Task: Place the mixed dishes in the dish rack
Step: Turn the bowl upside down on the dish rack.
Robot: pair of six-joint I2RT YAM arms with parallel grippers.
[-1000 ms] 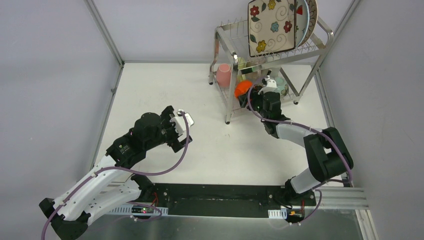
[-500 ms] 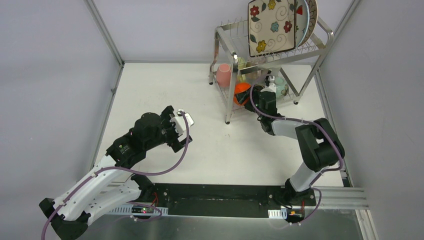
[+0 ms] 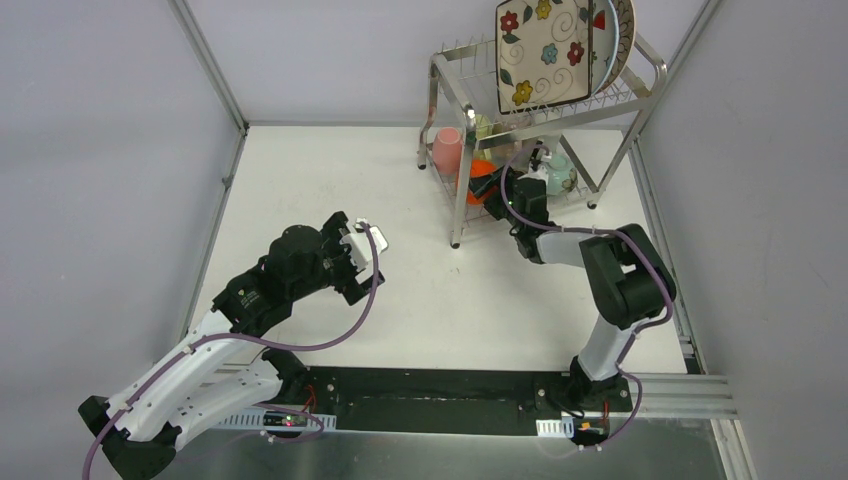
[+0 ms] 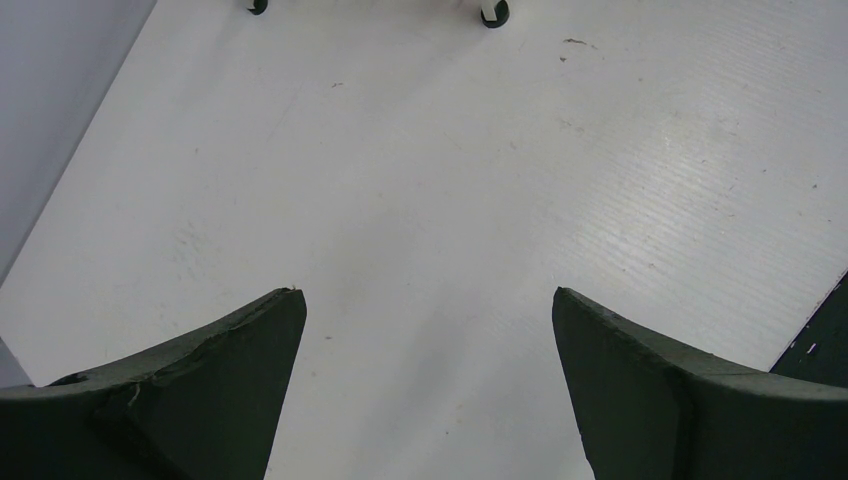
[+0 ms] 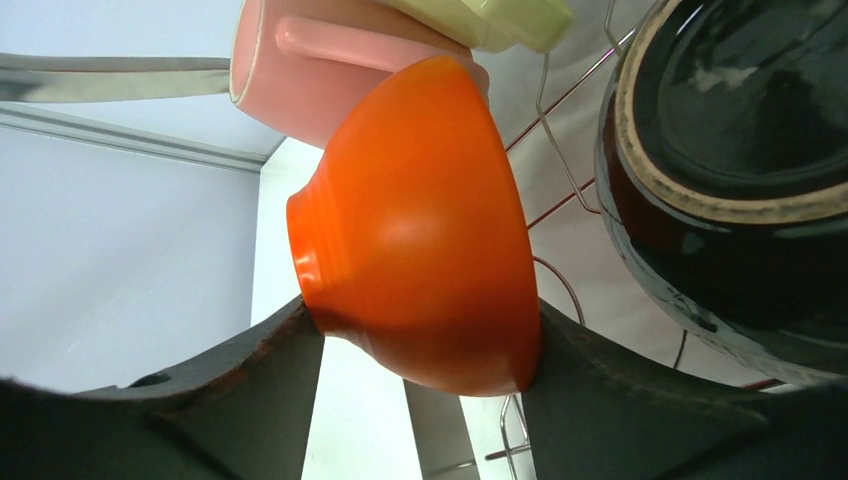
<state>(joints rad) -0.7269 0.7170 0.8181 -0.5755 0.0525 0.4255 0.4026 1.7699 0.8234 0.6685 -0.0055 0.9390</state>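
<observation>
Glossy orange bowl (image 5: pixel 420 220) farther into rack (image 3: pixel 459 200)

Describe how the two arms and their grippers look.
The left arm and right arm have white shells and black joints. A purple cable loops along each. The left gripper and right gripper each have two dark, wedge-shaped fingers, slightly chipped at the edges.

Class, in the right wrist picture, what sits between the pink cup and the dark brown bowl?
The orange bowl, clamped in the right gripper, sits between the pink cup and the dark brown bowl, shown in the right wrist view.
</observation>
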